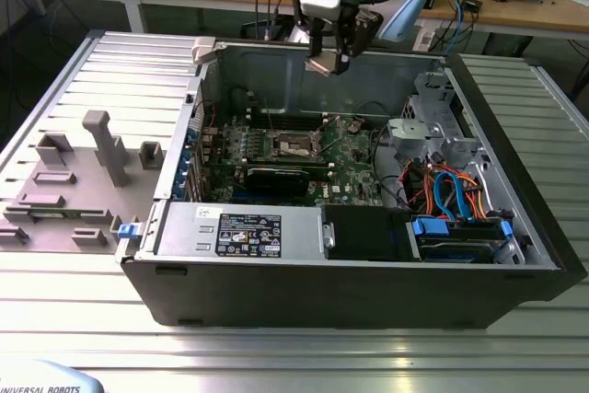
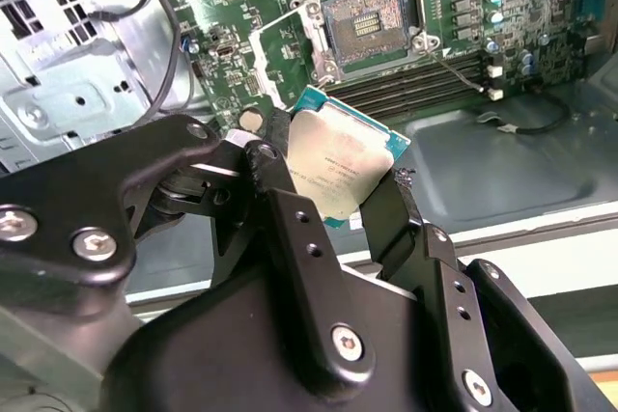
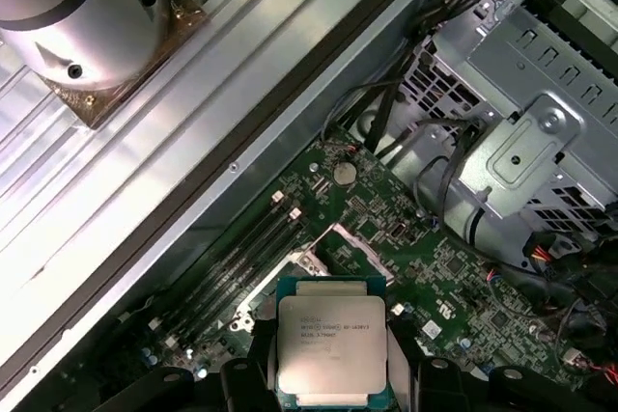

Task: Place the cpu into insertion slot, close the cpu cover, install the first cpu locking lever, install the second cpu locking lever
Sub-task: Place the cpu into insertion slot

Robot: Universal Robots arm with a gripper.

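Ribbed metal bench (image 1: 64,301) carrying an open black computer case (image 1: 350,292). Over it, the gripper (image 1: 329,54) is clamped on the cpu (image 2: 340,163), a flat square with a dull silver top and green edge, well above the dark, silver-rimmed insertion slot (image 2: 365,26).

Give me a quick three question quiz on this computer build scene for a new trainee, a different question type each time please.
1. True or false: the cpu already sits in the insertion slot.
2. Pick one. The gripper is: A open and empty; B shut on the cpu; C shut on a screwdriver.
3. Fill in: the circuit board around the slot is ____ in colour.
Key: 1 false, the chip is held above the board. 2 B. 3 green.
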